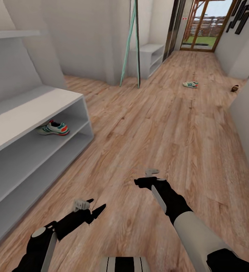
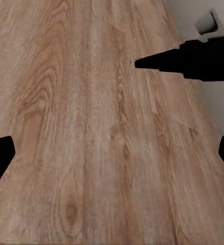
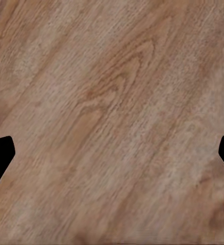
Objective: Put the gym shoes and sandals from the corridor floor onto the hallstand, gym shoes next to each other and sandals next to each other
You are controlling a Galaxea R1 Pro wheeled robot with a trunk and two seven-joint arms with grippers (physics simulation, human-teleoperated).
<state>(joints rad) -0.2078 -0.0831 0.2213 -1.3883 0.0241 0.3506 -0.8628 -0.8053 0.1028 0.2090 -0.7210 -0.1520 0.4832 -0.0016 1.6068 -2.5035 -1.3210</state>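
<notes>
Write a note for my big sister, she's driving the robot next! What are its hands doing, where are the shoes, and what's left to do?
Left gripper: open, holding nothing. Right gripper: open, holding nothing.
Done: one gym shoe sits on the hallstand's upper shelf.
Left: the second gym shoe lies on the corridor floor far ahead; one sandal lies further right by the wall. The other sandal isn't spotted yet.
Put the shoe beside its mate, then the sandals together.

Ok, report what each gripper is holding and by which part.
Nothing is held. The left gripper and right gripper are both open, with only bare corridor floor between their fingertips.
</notes>
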